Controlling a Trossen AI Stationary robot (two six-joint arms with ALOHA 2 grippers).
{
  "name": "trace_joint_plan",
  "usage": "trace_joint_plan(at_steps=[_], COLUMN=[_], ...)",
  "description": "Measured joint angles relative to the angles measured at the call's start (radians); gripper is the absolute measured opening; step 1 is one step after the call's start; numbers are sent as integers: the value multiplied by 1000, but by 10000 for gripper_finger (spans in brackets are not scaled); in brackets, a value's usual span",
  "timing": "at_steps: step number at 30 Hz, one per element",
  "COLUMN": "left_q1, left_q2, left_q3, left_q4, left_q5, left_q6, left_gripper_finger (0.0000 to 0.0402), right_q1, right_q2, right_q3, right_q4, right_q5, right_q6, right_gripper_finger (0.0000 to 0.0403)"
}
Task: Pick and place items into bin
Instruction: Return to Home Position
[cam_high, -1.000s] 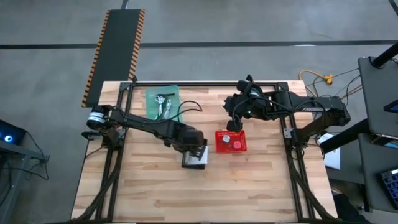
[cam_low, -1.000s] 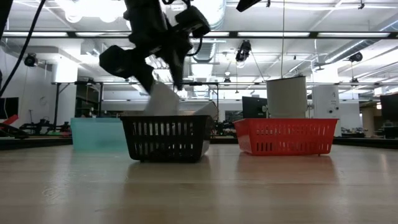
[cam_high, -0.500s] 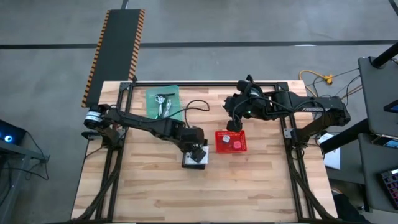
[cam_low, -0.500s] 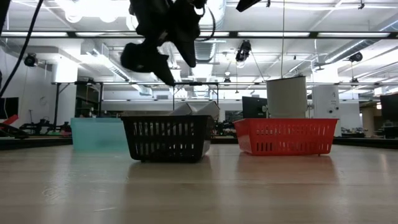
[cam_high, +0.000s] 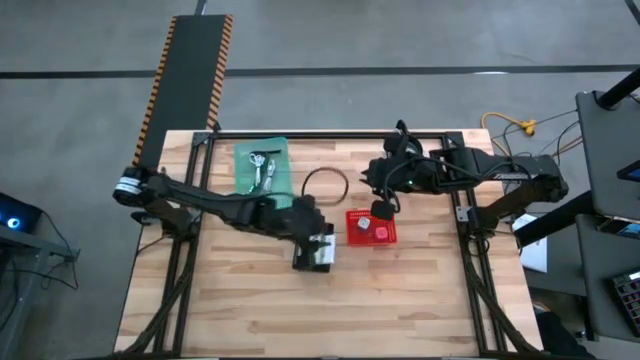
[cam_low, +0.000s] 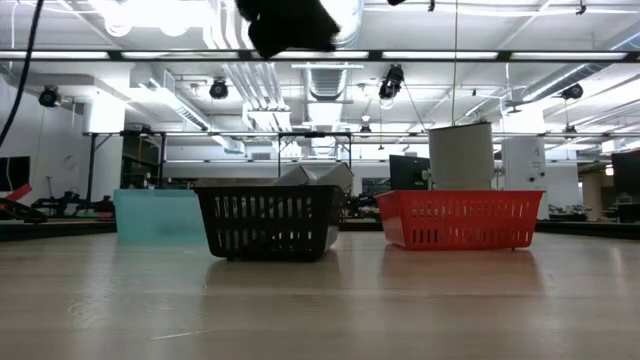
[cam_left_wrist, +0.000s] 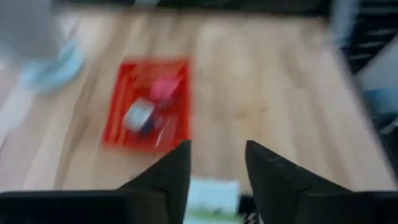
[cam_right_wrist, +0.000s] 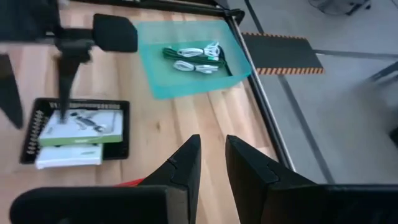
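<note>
Boxes (cam_right_wrist: 79, 130) both sit in the black bin (cam_low: 268, 222); left pincer (cam_left_wrist: 217, 149), released, has lifted clear, placing looks done, right pincer (cam_right_wrist: 212, 138) waiting near red bin (cam_low: 460, 220)

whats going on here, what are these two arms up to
Two robot arms are sorting small items into bins on a wooden table. The left claw hangs open and empty above the black bin, where two white boxes lie together. The right claw waits open near the red bin, which holds a pink item and a silvery one. White cable bundles lie in the teal bin.
</note>
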Motion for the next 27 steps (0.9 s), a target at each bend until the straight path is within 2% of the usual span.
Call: trace_joint_plan(at_steps=[3, 8, 15, 22, 27], left_q1=[2, 21, 36, 37, 37], left_q2=[-83, -260, -621, -1025, -1156], left_q3=[-119, -364, -648, -854, -970], left_q4=[139, 356, 450, 496, 506], left_q5=[59, 67, 68, 60, 49], left_q6=[123, 268, 392, 430, 441], left_gripper_finger=[105, 55, 6, 0, 0], right_q1=[28, 91, 141, 142, 142], right_q2=[-28, -103, -226, -292, -307], right_q3=[-28, -163, -456, -734, -903], right_q4=[8, 118, 429, 723, 1010], right_q5=[1, 9, 9, 10, 9], right_q6=[28, 34, 35, 36, 13], right_gripper_finger=[63, 63, 59, 59, 61])
